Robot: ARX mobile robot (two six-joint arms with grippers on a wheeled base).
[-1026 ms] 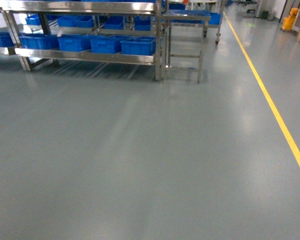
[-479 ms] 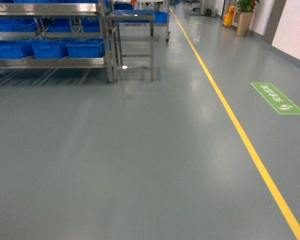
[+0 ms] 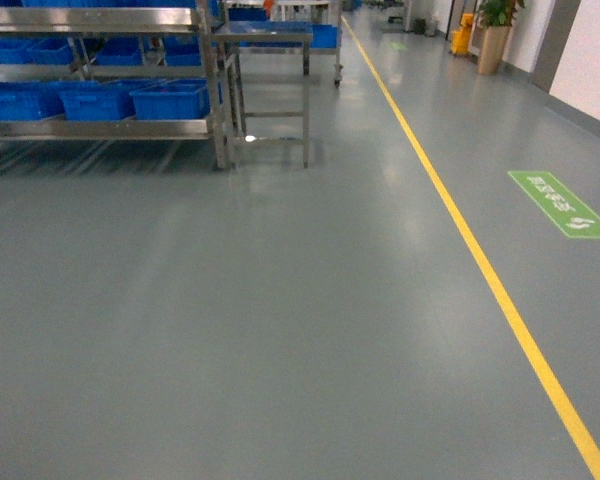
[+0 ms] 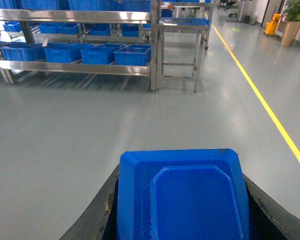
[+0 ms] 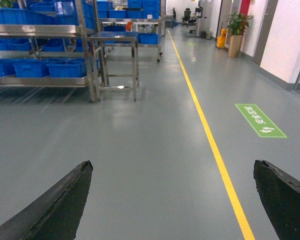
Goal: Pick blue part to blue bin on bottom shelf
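Blue part (image 4: 182, 197) gripped between left jaws.

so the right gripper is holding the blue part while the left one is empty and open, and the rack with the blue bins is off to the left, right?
Wrong arm: the left wrist view shows the left gripper holding the blue part; the right gripper is empty and open. The rack is indeed left.

Right tool (image 5: 172, 200): black, tapered fingers (image 5: 55, 207), worn rough edges.
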